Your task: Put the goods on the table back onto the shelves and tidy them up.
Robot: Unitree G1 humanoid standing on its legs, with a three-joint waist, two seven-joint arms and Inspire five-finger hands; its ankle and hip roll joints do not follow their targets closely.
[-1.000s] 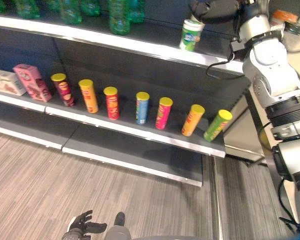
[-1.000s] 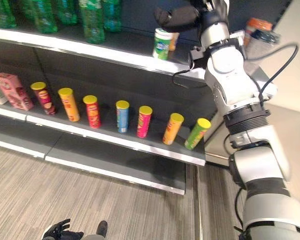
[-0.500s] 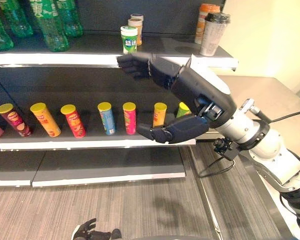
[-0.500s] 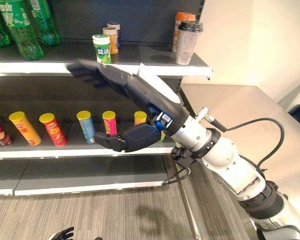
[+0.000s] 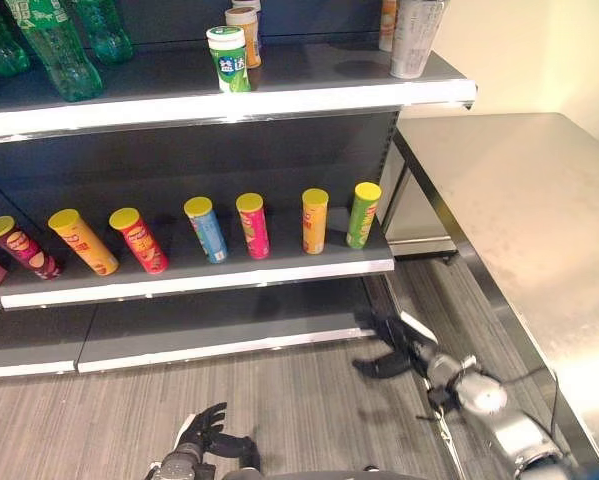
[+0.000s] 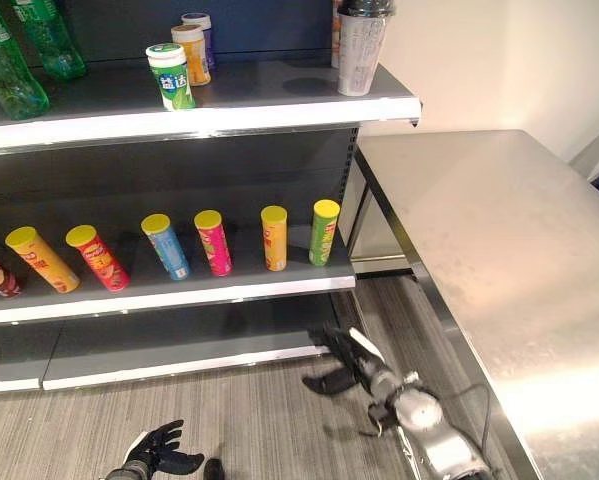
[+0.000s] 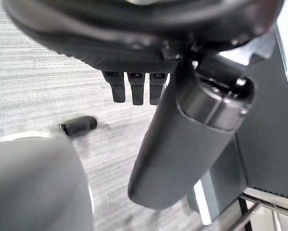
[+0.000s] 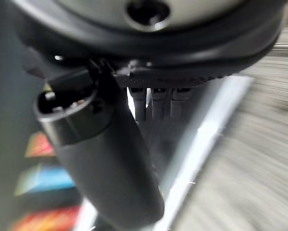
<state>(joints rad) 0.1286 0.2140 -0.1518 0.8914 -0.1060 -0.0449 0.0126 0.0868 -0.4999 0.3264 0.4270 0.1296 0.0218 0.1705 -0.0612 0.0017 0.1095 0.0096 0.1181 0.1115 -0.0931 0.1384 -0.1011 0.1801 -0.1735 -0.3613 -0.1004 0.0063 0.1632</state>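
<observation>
Presently, itemising from the left of the frame. Upper left: green bottles are standing on the top shelf, grouped by kind. Lower left: the left robot hand is hanging low over the floor, fingers spread and holding nothing, apparently idle. Middle: a row of crisp tubes is standing upright along the middle shelf, spaced evenly so each front faces out. Top centre: a green-and-white canister is standing upright near the shelf edge, two similar tubs just behind it. Upper right: a pale cup is sitting at the shelf's end. Lower right: the right robot hand is hanging near the floor, fingers wide and carrying nothing. Far right: the steel surface is showing no goods, so the shelving task is probably near its end.
</observation>
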